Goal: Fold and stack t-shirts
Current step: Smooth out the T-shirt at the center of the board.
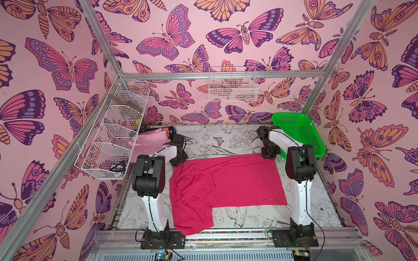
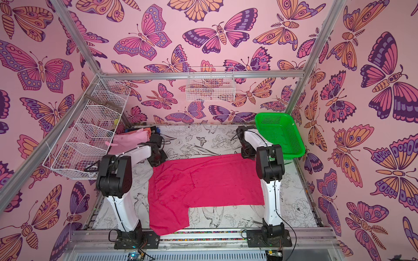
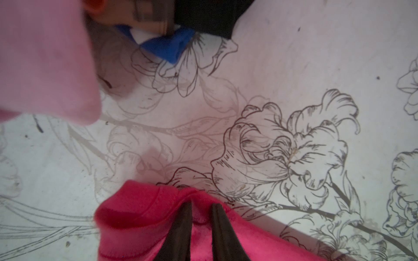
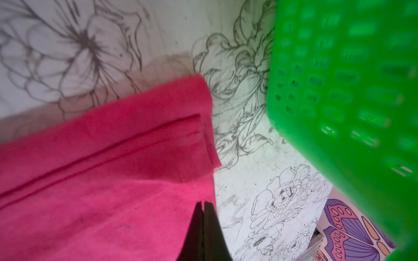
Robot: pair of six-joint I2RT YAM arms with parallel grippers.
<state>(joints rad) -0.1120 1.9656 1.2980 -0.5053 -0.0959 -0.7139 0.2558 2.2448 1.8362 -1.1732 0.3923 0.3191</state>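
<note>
In a top view the crimson t-shirt [image 1: 226, 185] lies spread flat on the table, one far corner just beside the green basket [image 1: 300, 133]. The right gripper [image 1: 268, 156] is down on that corner. The left gripper [image 1: 176, 164] is on the far corner well away from the basket. Both arms are bent forward and low, wrists pointing down. The shirt's part farthest from the basket drapes over the table's front rail, and on a lift its weight may drag the fold crooked. The left wrist view shows the fingers [image 3: 184, 223] a little apart, with a raised ridge of crimson hem between them, not yet gripped. The light pink t-shirt [image 3: 45, 56] sits on the side away from the basket, so a wide swing could disturb that pile. In the right wrist view the fingers [image 4: 212, 226] are pressed together at the very edge of the cloth. Whether any layer is caught between them cannot be told. If not, that corner will stay behind. The basket wall looms close alongside, so the wrist could knock it on the way up.
</note>
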